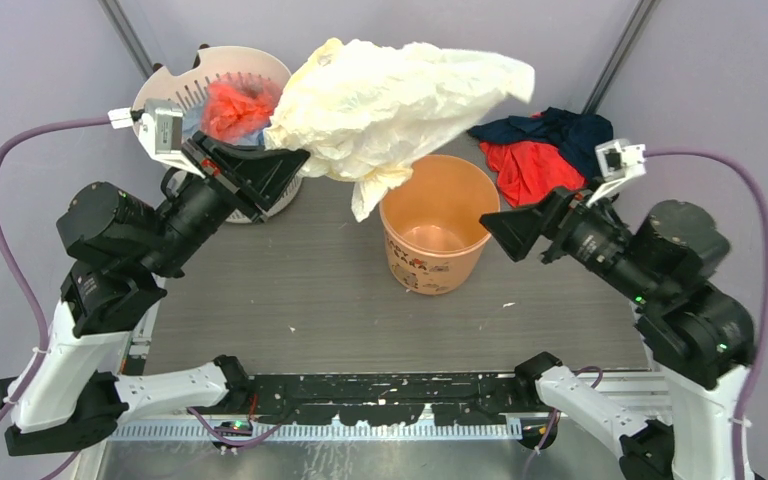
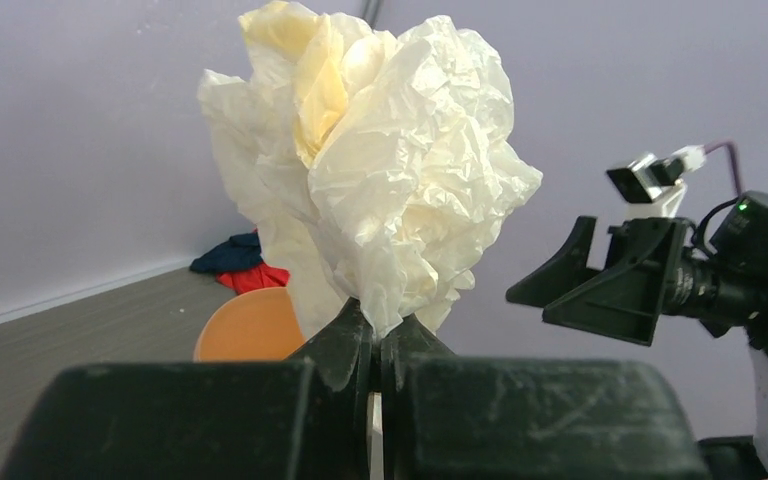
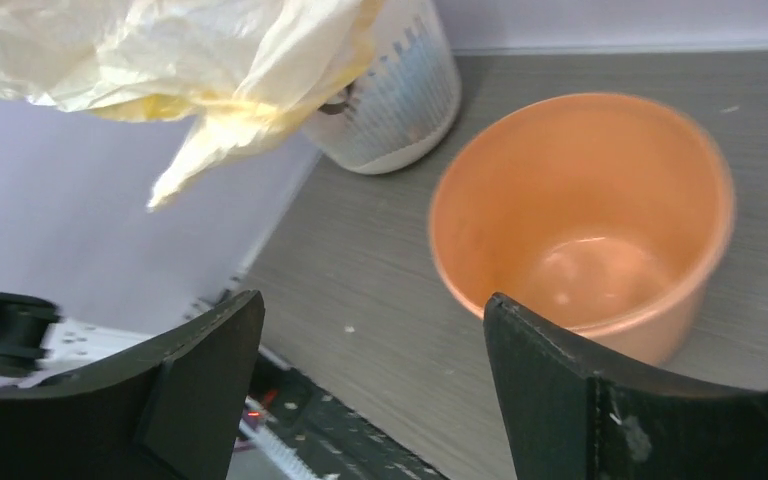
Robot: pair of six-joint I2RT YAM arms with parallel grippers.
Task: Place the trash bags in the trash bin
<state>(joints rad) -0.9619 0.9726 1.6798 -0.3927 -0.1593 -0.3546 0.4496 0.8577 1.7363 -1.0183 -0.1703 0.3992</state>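
Left end effector (image 2: 378, 345) pinching trash bag (image 2: 390, 170), aloft — crumpled

**Left arm** (image 1: 110, 235): I hold it up and forward from its base at the near-left corner, with the wrist turned inward toward the middle.

**Left gripper** (image 1: 295, 158): my jaws are pressed together, pinching a fold of the trash bag (image 1: 400, 95) and holding it in the air. In the left wrist view my fingertips (image 2: 352, 345) meet with no gap.

**Right arm** (image 1: 680, 255): it stands high over the near-right corner, forearm angled inward.

**Right gripper** (image 1: 497, 235): my jaws stand wide apart and grip nothing, pointing toward the left gripper.
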